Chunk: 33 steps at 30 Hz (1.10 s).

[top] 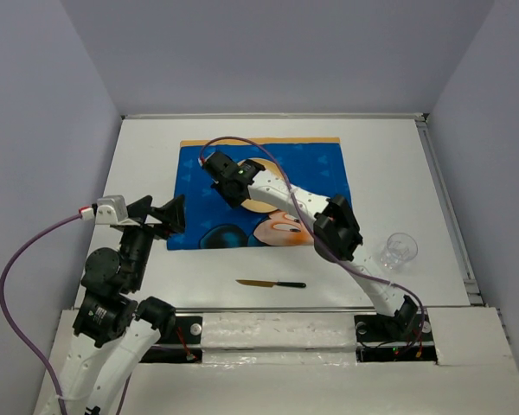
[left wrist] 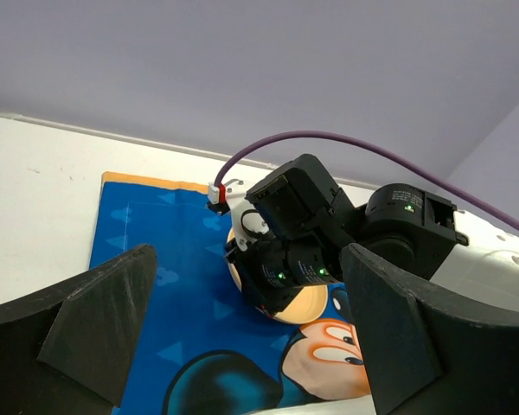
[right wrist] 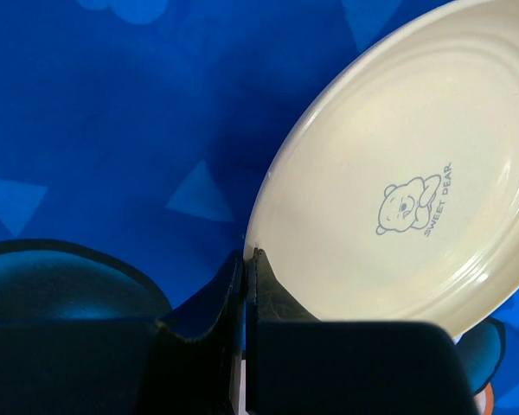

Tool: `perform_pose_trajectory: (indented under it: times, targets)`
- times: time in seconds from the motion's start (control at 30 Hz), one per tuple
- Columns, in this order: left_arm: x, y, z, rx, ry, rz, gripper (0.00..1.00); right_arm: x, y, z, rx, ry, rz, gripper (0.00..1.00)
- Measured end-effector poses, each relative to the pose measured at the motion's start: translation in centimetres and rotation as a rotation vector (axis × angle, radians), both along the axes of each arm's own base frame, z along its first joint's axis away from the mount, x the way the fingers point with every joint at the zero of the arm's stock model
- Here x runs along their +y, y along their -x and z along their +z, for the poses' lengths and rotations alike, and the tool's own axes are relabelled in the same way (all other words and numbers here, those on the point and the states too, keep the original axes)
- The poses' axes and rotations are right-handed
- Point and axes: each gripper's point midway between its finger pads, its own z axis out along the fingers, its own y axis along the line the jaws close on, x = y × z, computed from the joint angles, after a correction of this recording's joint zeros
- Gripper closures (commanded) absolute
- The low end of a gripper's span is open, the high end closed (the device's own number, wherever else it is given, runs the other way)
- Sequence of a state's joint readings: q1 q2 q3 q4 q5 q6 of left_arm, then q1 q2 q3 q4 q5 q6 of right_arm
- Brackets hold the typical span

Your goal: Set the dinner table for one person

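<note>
Left arm: white shells over black, round joint housings.
Right arm: white links, black motor blocks, small green lights near the wrist.
Left tool: matte black, with broad wedge-shaped fingers.
Right tool: black, with flat-faced fingers.
Cables: purple, one to each wrist.
Plug: red and white, at the end of the left cable.
Right base: black.

Wide-spread left claw in foreground, right claw over cream plate, blue Mickey placemat, white dinner table
</note>
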<state>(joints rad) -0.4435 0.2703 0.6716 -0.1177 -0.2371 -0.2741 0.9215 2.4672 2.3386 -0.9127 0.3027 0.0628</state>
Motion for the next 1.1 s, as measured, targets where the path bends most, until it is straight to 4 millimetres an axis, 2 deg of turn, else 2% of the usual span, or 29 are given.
perform_pose_trajectory:
  times: [0.43,0.53,0.57,0.6,0.67,0.7,0.83,0.97,1.07,1.1]
  targets:
    - [0.0,-0.1,0.0,0.002,-0.001,-0.001,0.01,-0.5,0.3,-0.3,0.014,0.029,0.021,1.00]
    - [0.0,-0.1,0.0,0.002,-0.001,-0.001,0.01,-0.6,0.5,-0.7,0.022,0.038,0.021,0.88]
    - [0.0,-0.1,-0.1,0.002,-0.001,-0.001,0.01,-0.7,0.6,-0.9,0.025,0.043,0.021,0.81]
    - [0.0,0.0,0.0,0.002,-0.001,-0.001,0.01,-0.8,0.6,-1.0,0.028,0.046,0.021,0.67]
    - [-0.1,0.0,0.0,0.002,-0.001,-0.002,0.01,-0.8,0.7,-1.1,0.032,0.042,0.016,0.52]
    - [-0.1,0.0,0.0,0.002,-0.001,-0.002,0.01,-0.8,0.7,-1.2,0.033,0.043,0.015,0.49]
    - [-0.1,0.0,0.0,0.002,-0.001,-0.002,0.01,-0.7,0.8,-1.2,0.039,0.035,0.007,0.45]
    - [-0.1,0.0,0.0,0.002,-0.001,-0.003,0.01,-0.6,0.8,-0.4,0.031,0.013,-0.010,0.46]
    - [-0.1,0.0,0.0,0.001,-0.002,-0.006,0.01,-1.6,0.7,2.0,-0.001,-0.022,-0.053,0.47]
    - [-0.2,0.0,0.0,0.000,-0.002,-0.009,0.01,-2.5,1.1,3.4,-0.018,-0.044,-0.075,0.49]
